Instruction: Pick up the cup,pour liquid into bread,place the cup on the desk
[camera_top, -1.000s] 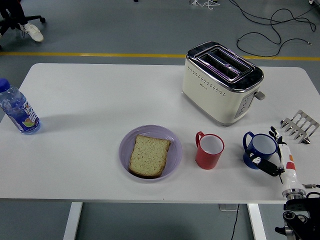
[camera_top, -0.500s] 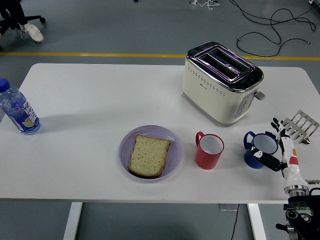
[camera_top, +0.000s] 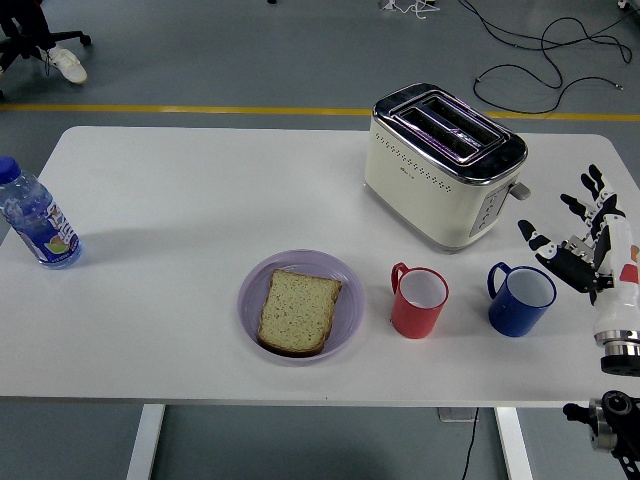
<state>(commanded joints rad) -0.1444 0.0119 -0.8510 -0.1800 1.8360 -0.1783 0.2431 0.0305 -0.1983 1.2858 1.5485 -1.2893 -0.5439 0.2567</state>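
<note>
two cups stand upright near the white table's (camera_top: 180, 190) front edge, mouths up — the blue cup (camera_top: 520, 299) right of the red cup (camera_top: 418, 301), each handle pointing left and slightly away. the slice of bread (camera_top: 297, 311) lies flat on the purple plate (camera_top: 346, 290), left of the red cup. the right hand (camera_top: 585, 240) hovers right of the blue cup, apart from it — fingers spread wide, holding nothing.

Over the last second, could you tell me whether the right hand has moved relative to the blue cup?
Yes. The right hand has drawn away from the blue cup, going up, fingers spread.
</note>
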